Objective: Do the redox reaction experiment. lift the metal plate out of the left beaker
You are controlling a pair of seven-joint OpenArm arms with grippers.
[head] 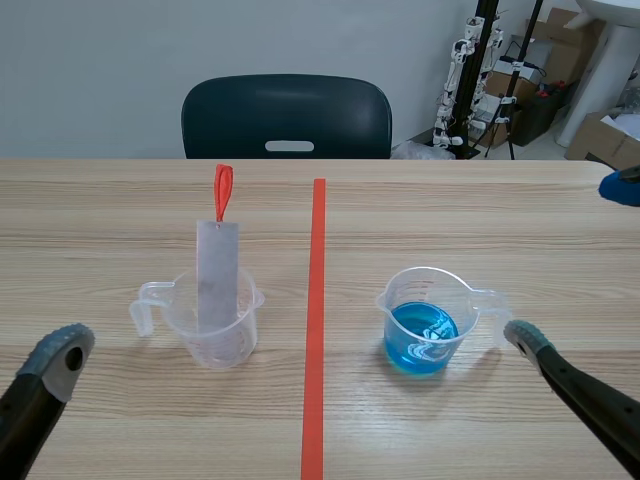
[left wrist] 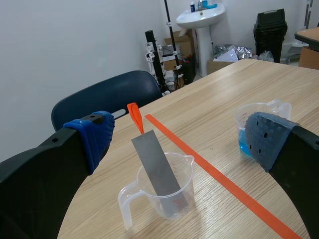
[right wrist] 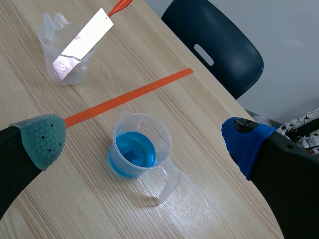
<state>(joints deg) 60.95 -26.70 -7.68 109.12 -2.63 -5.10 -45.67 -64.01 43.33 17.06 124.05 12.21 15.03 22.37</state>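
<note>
The grey metal plate (head: 216, 275) with an orange-red tab leans in the clear plastic beaker (head: 222, 325), centre-left, just ahead of the released left gripper (left wrist: 182, 139). The right gripper (right wrist: 144, 141), also released, is to the right of the blue-liquid beaker (right wrist: 137, 152).

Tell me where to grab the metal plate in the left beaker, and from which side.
Best grip the metal plate on its bare upper half, above the beaker rim and below the orange tag, coming down from above with the open left gripper. It stands leaning in the beaker, so close on its flat faces.
</note>
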